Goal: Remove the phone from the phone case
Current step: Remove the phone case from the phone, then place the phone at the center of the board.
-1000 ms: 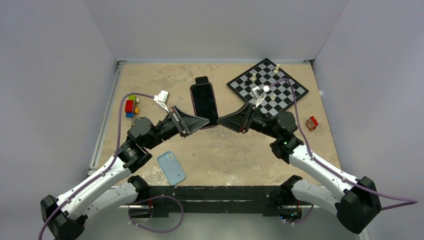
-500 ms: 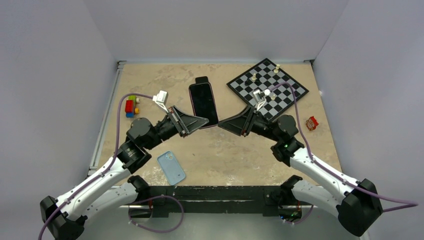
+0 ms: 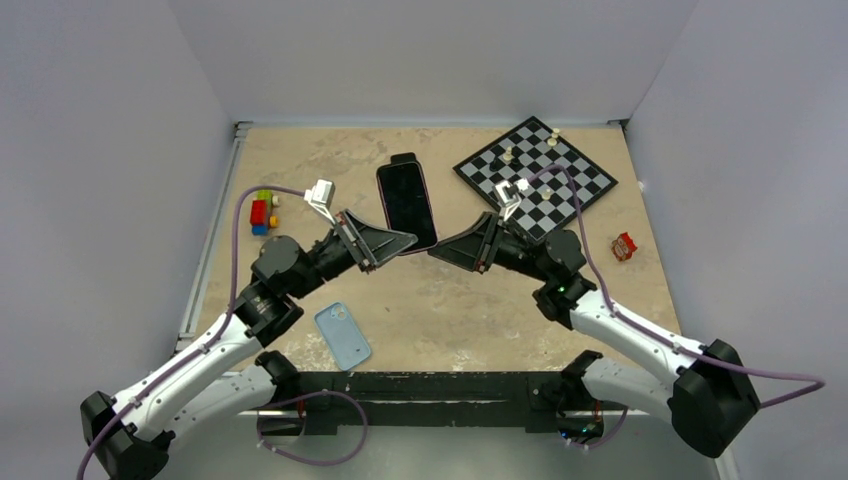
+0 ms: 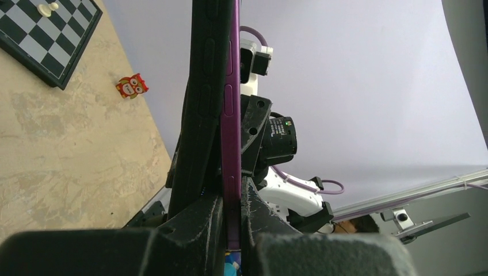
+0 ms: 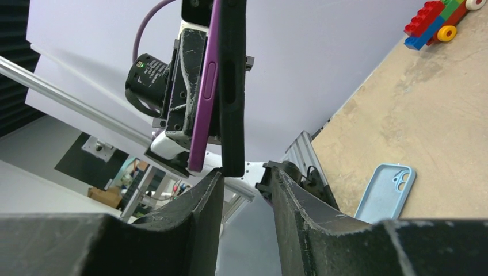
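The phone (image 3: pixel 406 205), dark-screened with a purple rim, is held up above the table's middle. Its black phone case (image 3: pixel 404 159) sticks out past the far end. My left gripper (image 3: pixel 408 243) is shut on the phone's near left corner. In the left wrist view the purple phone (image 4: pixel 230 115) edge sits clamped between the fingers (image 4: pixel 198 221), with the black case (image 4: pixel 201 103) peeled away on its left. My right gripper (image 3: pixel 436 251) stands open at the near right corner. In the right wrist view the case (image 5: pixel 232 86) end hangs at the left fingertip (image 5: pixel 214 175), apart from the phone (image 5: pixel 204 86).
A chessboard (image 3: pixel 535 178) with a few pieces lies at the back right. A small red toy (image 3: pixel 623 246) is near the right edge. Coloured toy blocks (image 3: pixel 263 211) sit at the left. A light blue phone case (image 3: pixel 343 335) lies near the front, below the left arm.
My right gripper has shifted a little left, closer to the phone's near corner, and its jaws widened briefly then narrowed. The left gripper kept its hold.
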`<state>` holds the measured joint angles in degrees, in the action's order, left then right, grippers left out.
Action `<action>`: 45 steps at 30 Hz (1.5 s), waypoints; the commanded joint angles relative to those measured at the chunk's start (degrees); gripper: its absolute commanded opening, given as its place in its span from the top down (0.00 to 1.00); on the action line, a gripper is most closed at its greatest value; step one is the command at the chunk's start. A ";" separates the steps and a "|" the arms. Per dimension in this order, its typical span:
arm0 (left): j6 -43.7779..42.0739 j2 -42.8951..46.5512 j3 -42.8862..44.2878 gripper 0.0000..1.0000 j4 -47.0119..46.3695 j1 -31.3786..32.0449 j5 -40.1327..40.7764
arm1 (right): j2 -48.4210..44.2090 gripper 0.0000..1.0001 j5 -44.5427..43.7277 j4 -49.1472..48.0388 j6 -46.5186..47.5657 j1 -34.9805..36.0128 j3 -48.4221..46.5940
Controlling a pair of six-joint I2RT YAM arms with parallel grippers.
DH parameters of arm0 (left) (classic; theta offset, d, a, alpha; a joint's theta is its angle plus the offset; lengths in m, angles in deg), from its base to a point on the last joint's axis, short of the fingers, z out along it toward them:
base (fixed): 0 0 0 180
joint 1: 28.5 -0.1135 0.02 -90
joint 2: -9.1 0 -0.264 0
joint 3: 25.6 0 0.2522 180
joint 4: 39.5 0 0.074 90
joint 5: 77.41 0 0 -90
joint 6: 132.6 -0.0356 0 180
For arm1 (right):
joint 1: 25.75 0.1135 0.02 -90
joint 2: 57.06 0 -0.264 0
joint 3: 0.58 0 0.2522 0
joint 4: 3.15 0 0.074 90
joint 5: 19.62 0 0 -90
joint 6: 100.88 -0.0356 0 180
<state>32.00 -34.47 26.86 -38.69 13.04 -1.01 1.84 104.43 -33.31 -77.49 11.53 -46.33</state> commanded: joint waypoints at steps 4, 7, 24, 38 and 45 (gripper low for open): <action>3.67 -0.45 -0.25 1.00 -11.40 -0.23 -2.70 | 3.46 0.67 -2.04 -7.49 -3.72 0.45 -2.76; 4.46 -0.30 -0.97 1.00 -11.94 -0.17 -3.17 | 5.99 0.72 -2.38 -8.60 -4.59 0.55 -4.44; 10.13 3.12 -10.97 1.00 -16.30 -0.17 -4.78 | 19.55 1.00 -10.57 10.84 0.31 -3.00 -24.26; -8.88 4.68 -9.76 1.00 8.04 -11.86 -4.17 | 8.04 1.00 -18.51 38.52 16.11 -7.30 -11.55; -30.00 -18.77 7.49 1.00 23.84 -14.69 10.04 | -11.84 1.00 -26.62 54.63 20.53 -7.38 -7.09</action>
<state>16.99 -44.05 23.77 -20.89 -0.31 0.54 -1.11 85.06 11.47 -62.19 4.23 -52.80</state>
